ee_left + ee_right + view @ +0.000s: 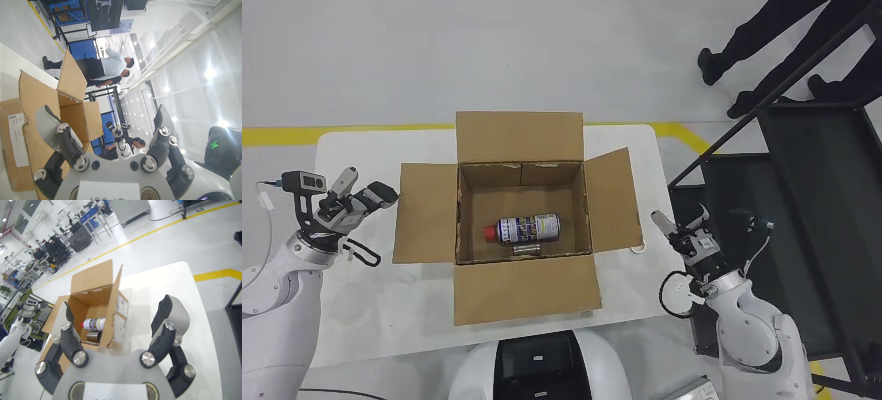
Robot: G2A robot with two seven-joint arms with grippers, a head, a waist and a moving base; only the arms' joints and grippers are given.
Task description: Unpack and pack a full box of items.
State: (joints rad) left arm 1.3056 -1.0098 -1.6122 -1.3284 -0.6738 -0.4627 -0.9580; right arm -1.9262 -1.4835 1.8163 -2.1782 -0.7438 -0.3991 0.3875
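Noted brown cardboard box (427,215), flaps spread, mid white table (362,300). Inside, lying sideways: white red-capped spray can (527,228); against it, silver metal cylinder (93,336), half hidden by flap. Found left gripper (370,187) and right gripper (682,222) flanking box, splayed, empty

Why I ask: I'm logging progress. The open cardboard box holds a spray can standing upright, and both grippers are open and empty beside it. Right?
Not quite: the top view shows the spray can lying on its side in the open cardboard box, not upright. The left gripper and right gripper are indeed open and empty beside it.
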